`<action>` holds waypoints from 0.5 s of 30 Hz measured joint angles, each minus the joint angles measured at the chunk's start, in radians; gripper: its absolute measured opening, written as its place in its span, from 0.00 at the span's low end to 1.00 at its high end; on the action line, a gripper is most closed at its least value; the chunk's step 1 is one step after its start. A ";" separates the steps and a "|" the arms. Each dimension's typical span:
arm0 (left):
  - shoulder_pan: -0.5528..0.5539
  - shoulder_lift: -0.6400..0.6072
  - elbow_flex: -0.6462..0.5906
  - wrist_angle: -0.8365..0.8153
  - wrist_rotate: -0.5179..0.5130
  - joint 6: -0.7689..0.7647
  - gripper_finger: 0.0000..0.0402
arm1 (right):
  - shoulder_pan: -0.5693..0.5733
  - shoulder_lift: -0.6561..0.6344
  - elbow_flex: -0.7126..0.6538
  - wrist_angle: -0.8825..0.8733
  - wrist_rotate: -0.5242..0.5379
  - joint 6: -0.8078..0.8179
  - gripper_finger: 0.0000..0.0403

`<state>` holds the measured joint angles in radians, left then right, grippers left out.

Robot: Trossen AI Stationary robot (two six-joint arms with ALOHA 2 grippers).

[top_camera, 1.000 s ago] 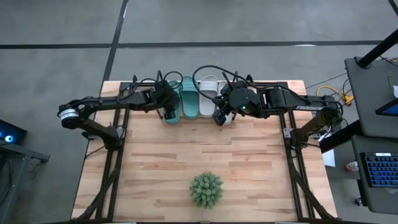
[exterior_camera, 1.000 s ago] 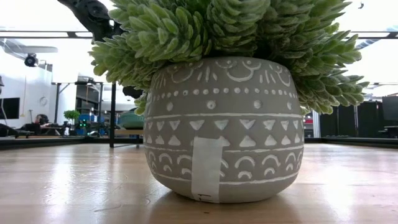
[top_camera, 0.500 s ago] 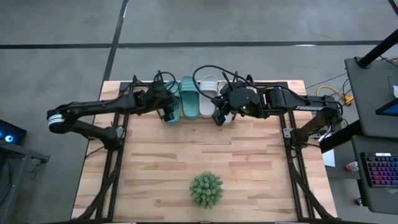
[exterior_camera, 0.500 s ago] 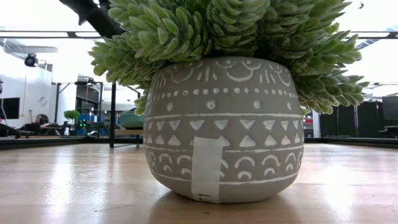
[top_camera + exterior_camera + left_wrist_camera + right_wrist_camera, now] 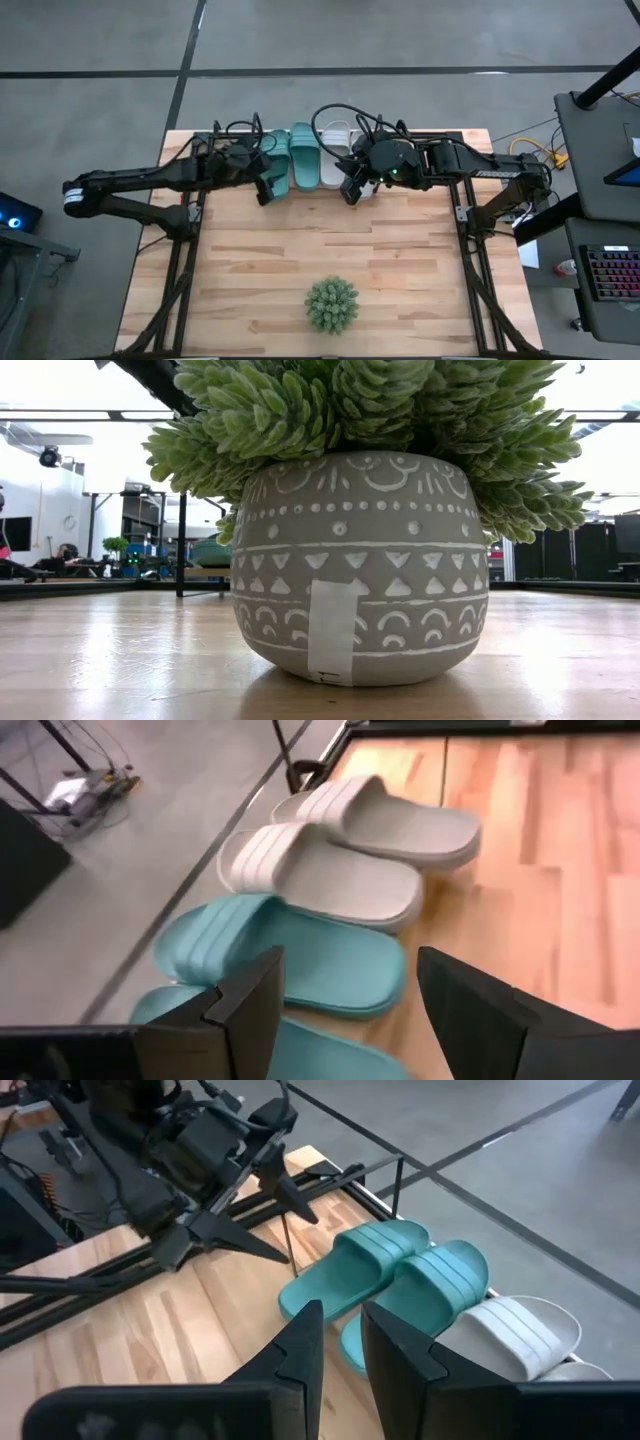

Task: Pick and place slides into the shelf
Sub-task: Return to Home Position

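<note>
All four slides lie side by side in a row at the far edge of the bench. The teal pair is on the left and the grey pair on the right, inside the thin black wire of the shelf. We cannot tell the shelf's board from the bench top.

The left hand hangs just near of the leftmost teal slide. Its fingers are spread wide and hold nothing. The right hand hangs just near of the grey pair, its fingers parted only by a narrow slot and also empty. We judge the placing done, with only the way home left.

The risk lies in that retreat. The left hand is already lifting well above the teal slide, so only a dip back down could catch a spread finger under the wide strap. That would drag the slide out of the row. A black cable loop from the right arm arches over the grey pair, and a sharp turn of the wrist could hook it on the shelf's upright wire. The potted plant stands well apart at the near edge.

The slides look matte and rubbery, with smooth rounded soles and ribbed straps. Such rubber would likely grip a finger rather than slip past it. The shelf wire is thin and hard to see against the grey floor. The bench is pale planked wood.
</note>
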<state>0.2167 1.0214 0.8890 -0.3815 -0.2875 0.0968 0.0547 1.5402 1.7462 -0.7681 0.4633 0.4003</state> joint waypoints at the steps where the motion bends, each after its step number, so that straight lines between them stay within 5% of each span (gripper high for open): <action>1: -0.009 -0.009 0.000 -0.004 0.004 -0.016 0.53 | 0.000 -0.001 0.000 0.000 0.000 -0.001 0.16; 15: -0.149 -0.026 0.184 -0.030 0.051 -0.147 0.53 | 0.031 -0.042 0.000 0.076 -0.002 -0.027 0.16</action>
<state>0.0680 0.9958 1.0733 -0.4115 -0.2361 -0.0506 0.0860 1.4977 1.7462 -0.6921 0.4614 0.3729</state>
